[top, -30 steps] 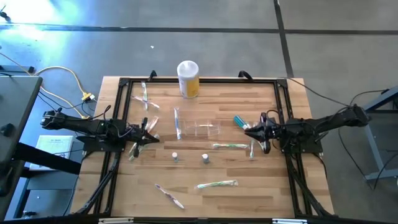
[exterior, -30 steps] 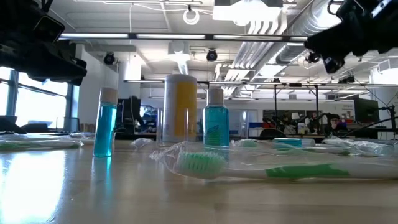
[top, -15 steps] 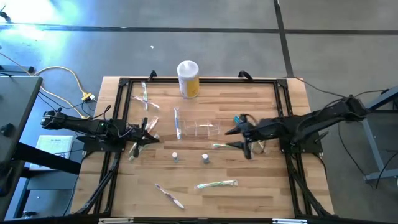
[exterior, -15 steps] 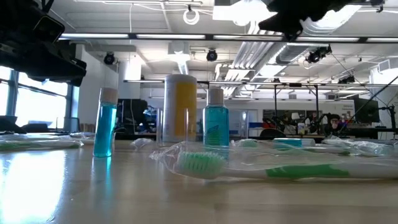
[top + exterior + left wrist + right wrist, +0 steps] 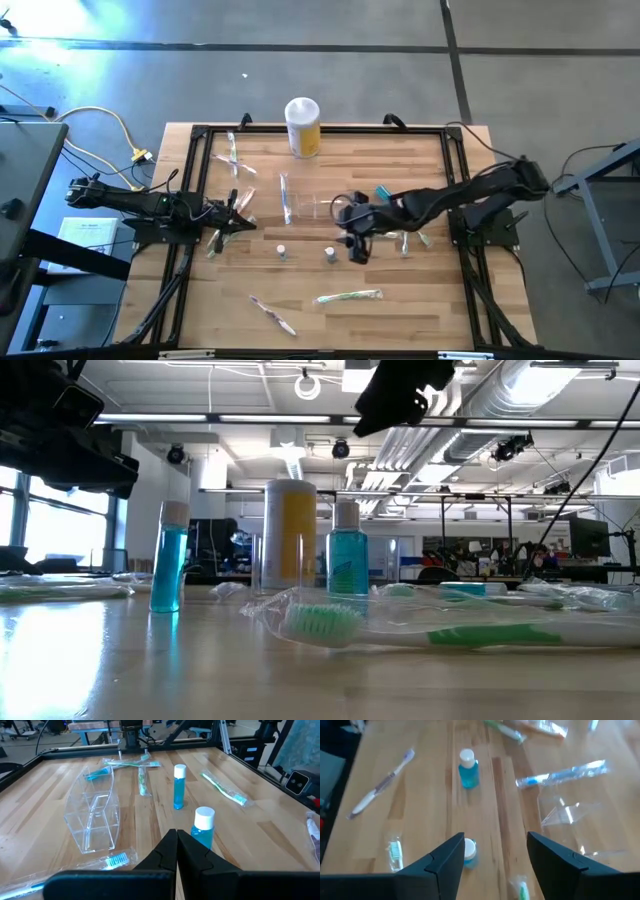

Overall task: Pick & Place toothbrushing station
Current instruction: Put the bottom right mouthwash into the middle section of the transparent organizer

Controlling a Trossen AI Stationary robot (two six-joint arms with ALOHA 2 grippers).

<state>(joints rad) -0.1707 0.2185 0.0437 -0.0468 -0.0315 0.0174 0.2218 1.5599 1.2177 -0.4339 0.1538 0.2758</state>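
High view, counter [image 5: 420, 290]: pale wood planks inside a black frame.
High view, holder [image 5: 322, 207]: small, clear, see-through plastic, mid-counter, just left of the right gripper.
High view, right gripper [image 5: 352, 232]: reached in from the right over the counter's middle, hanging above a small capped bottle [image 5: 329, 255].
High view, left gripper [image 5: 240, 212]: parked at the left side of the counter.
High view, green toothbrush [image 5: 348, 296]: clear-wrapped, lying near the front edge; pink toothbrush [image 5: 272, 314] further left.
High view, canister [image 5: 303, 126]: yellow with white top, at the far edge.
Low view, green toothbrush [image 5: 420, 628]: wrapper crinkled, white bristles with green, lying flat up front.
Low view, blue bottles: one slim [image 5: 168, 568], one squat [image 5: 346, 560], upright behind it.
Left wrist view, fingers [image 5: 176, 854]: pressed together, nothing between.
Left wrist view, holder [image 5: 95, 815]: compartments visible, walls transparent, resting on the counter; teal toothbrush [image 5: 112, 862] just beside it.
Right wrist view, fingers [image 5: 445, 862]: spread wide, empty, over a white-capped blue bottle [image 5: 468, 852]; holder [image 5: 570, 827] off to one side.
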